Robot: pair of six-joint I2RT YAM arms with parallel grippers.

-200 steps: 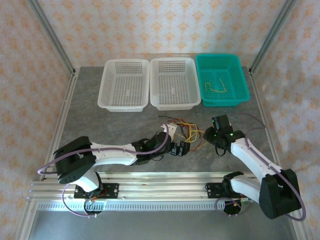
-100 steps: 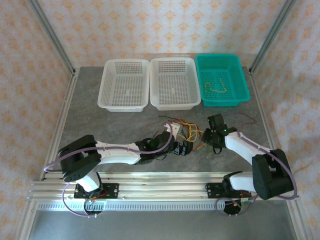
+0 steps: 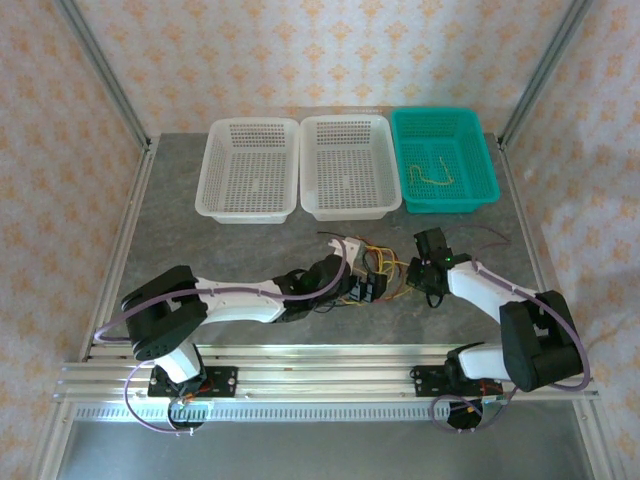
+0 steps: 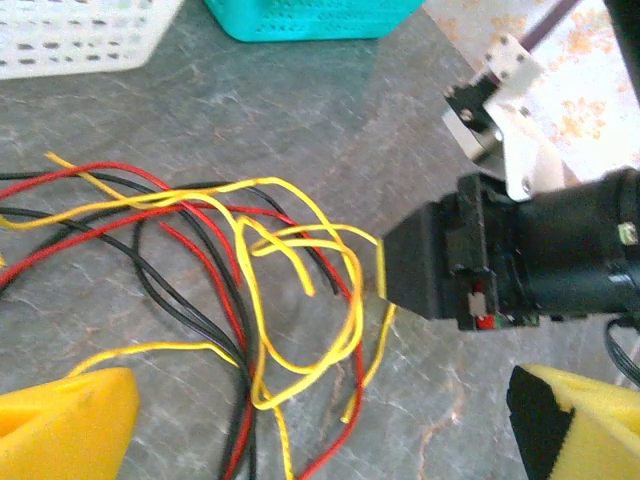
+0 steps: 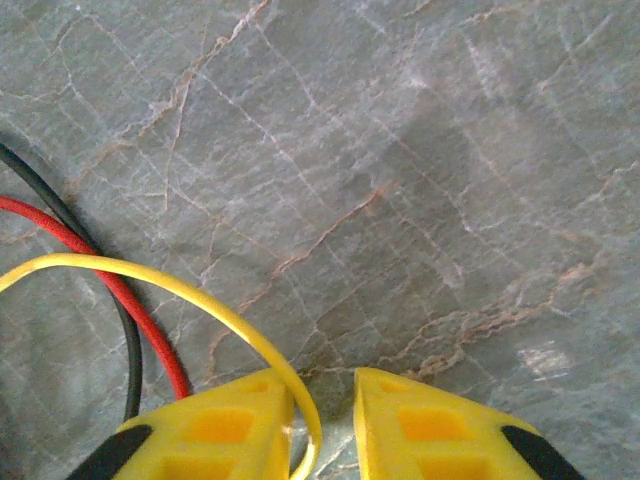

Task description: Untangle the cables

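Thin red, black and yellow cables are seen tangled on the grey marbled tabletop. One yellow strand is met by the black right gripper. The left gripper is shown with its yellow fingertips parted widely.

A lab test cell: aluminium framing, wallpapered panels.

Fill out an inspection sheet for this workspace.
Surface: grey marbled stone table, flat.
Job's things: tangled red, black and yellow thin wires at centre; loose yellow wire inside the teal perforated plastic basket.
Clutter: two empty white perforated plastic baskets at the far edge.
Tools: left tool open over the tangle; right tool slightly open, a yellow wire in its gap.
Cables: purple-grey arm cables run along both arms.
Surroundings: orange-patterned walls, aluminium frame posts.
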